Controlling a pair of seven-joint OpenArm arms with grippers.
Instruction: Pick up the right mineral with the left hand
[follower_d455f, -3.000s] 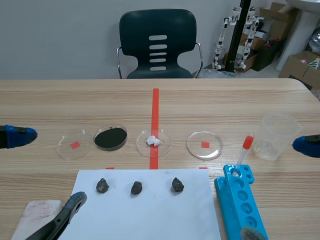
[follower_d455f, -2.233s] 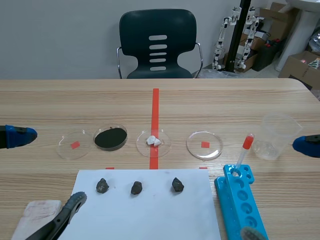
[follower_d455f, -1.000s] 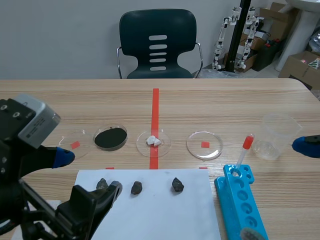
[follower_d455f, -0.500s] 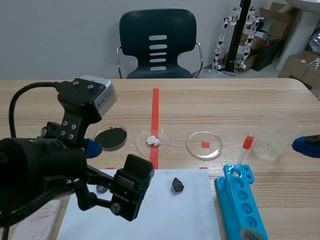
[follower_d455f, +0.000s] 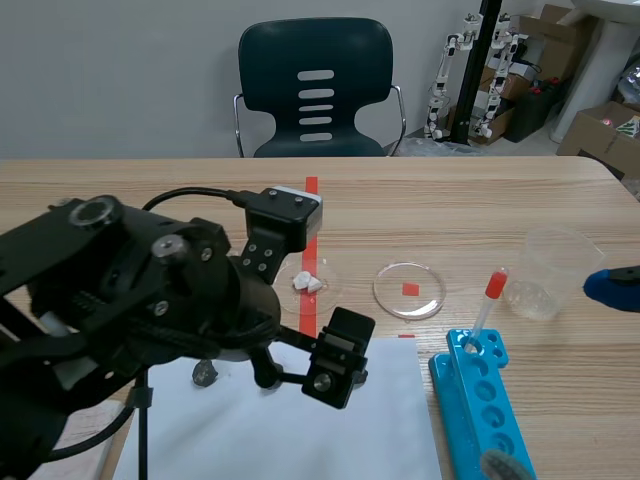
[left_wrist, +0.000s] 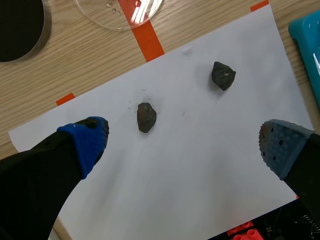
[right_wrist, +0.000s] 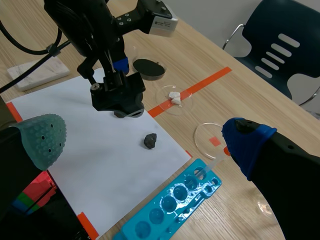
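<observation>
White paper sheet (follower_d455f: 400, 430) sits near-middle on the table (follower_d455f: 480, 200), with three dark minerals on it. Far of the sheet you have a row of dishes: a black powder dish (right_wrist: 149, 67), a dish with white bits (follower_d455f: 308, 282) on the red tape line, and an empty dish (follower_d455f: 409, 290) over a red mark. Right of the sheet is a blue tube rack (follower_d455f: 480, 410) with a red-bulbed dropper (follower_d455f: 488, 300) standing in its far hole, and a clear cup (follower_d455f: 555, 270) farther right. A white marble-like slab (right_wrist: 37, 72) lies left of the sheet, and a dark chair (follower_d455f: 315, 85) stands behind the table. Your left arm (follower_d455f: 150, 290) fills the left and middle of the scene view and blocks two of the minerals there; only the left mineral (follower_d455f: 205, 373) peeks out under it. The right mineral (left_wrist: 223, 75) lies on the sheet toward its far right corner. It is ahead of your left gripper (left_wrist: 182, 142), more to its right-finger side, and untouched. The middle mineral (left_wrist: 146, 117) lies left of it, close by the gripper's left finger. The left gripper is spread wide over the sheet, with nothing in it. The right wrist view shows it apart from the right mineral, on that mineral's left. Your right gripper (right_wrist: 142, 136) is spread wide too, holds nothing, and sits at the table's right edge beside the cup.
</observation>
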